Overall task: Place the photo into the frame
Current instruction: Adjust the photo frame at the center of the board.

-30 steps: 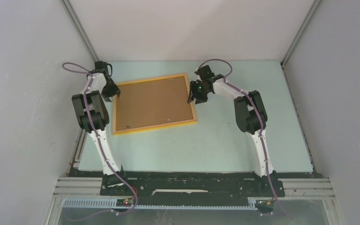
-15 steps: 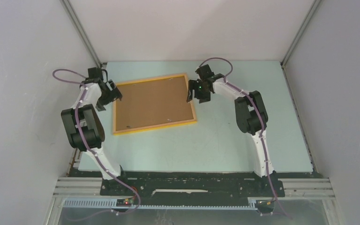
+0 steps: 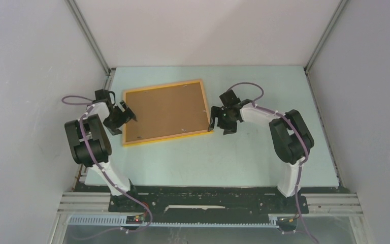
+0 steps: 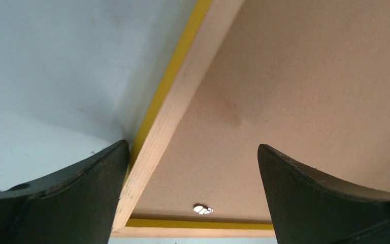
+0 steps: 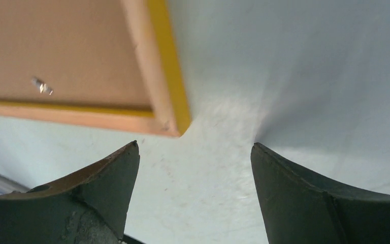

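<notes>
Yellow-rimmed frame lies on the bench, brown backing board up; left jaws wide over its left rim; right jaws wide beside its lower-right corner, both empty.

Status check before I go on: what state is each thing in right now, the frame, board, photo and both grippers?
frame: lying flat on the table, back side up.
backing board: seated inside the rim, covering the opening.
photo: not visible in any view.
left gripper: open, holding nothing, above the frame's left rim.
right gripper: open, holding nothing, over bare table beside the frame's near right corner.
</notes>
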